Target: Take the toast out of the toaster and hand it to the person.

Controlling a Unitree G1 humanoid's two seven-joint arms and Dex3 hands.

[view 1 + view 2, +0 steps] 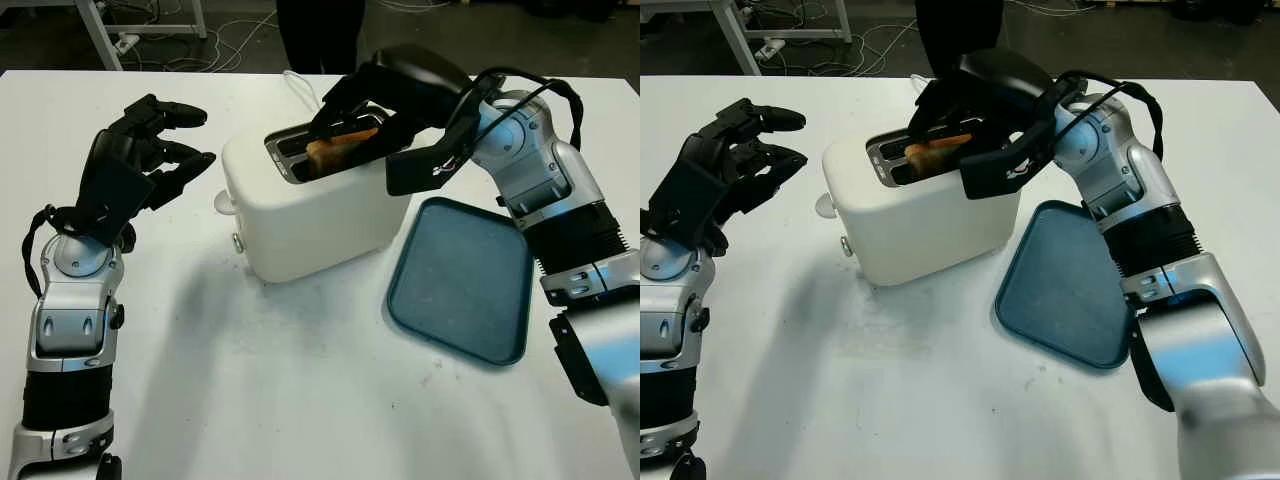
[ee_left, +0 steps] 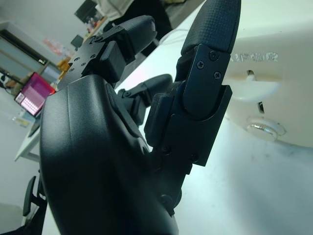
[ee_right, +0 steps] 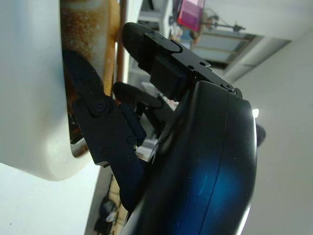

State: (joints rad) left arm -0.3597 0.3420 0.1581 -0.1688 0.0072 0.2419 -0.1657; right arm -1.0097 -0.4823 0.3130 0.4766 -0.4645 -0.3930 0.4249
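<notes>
We note right hand (image 1: 352,128) over the toaster (image 1: 310,205), whether its fingers are closed on the toast (image 1: 340,150) unclear, slice upright in its slot, long axis along the slot, left hand (image 1: 140,165) open, well apart.

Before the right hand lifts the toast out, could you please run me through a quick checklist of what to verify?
1. Right hand at the toaster slot: ok.
2. Fingers closed on the toast: cannot tell.
3. Toast standing up out of the slot: ok.
4. Left hand open, apart from the toaster: ok.
5. Person standing behind the table: ok; a hand ready to receive: cannot tell.
</notes>
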